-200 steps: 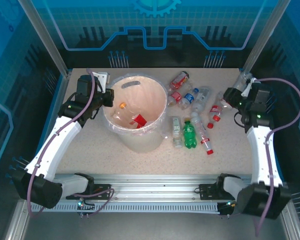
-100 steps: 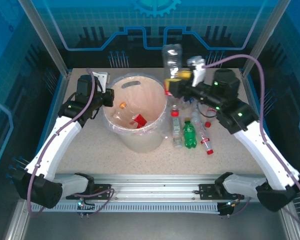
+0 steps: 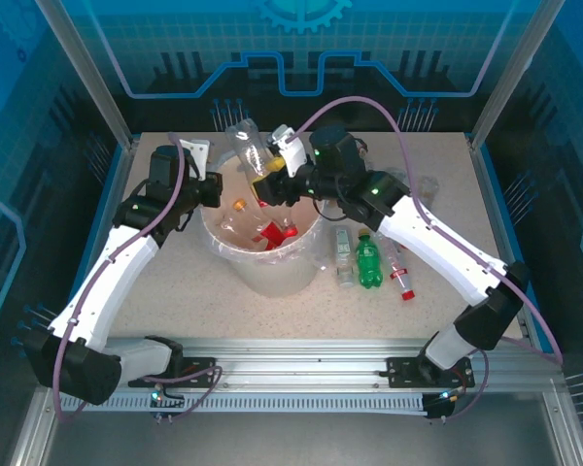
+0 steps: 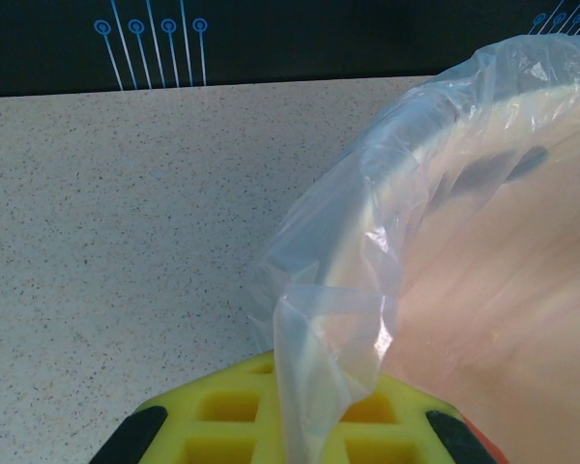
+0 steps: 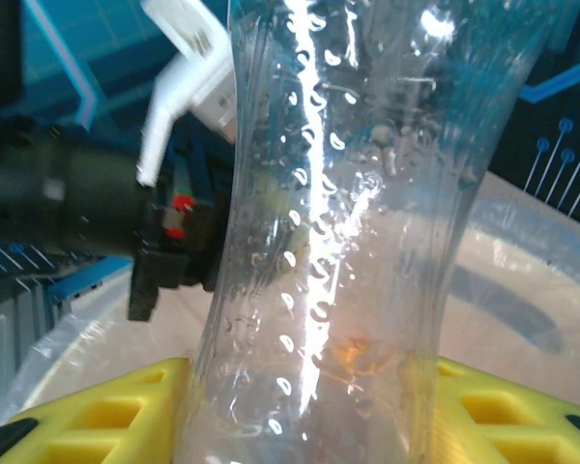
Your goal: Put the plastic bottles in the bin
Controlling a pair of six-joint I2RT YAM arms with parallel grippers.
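Right wrist view has the right hand (image 5: pixel 300 425) clenched across the waist of a clear bottle (image 5: pixel 338 193), held over the bin (image 3: pixel 272 277); it looks empty, so probably light, thin-walled and slippery, and this narrow waist seems the safest hold.

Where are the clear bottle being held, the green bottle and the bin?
clear bottle (image 3: pixel 247 144), top view, middle of its body.
green bottle (image 3: pixel 368 262), top view, middle of its body.
bin (image 3: pixel 272 277), top view, near outer wall.
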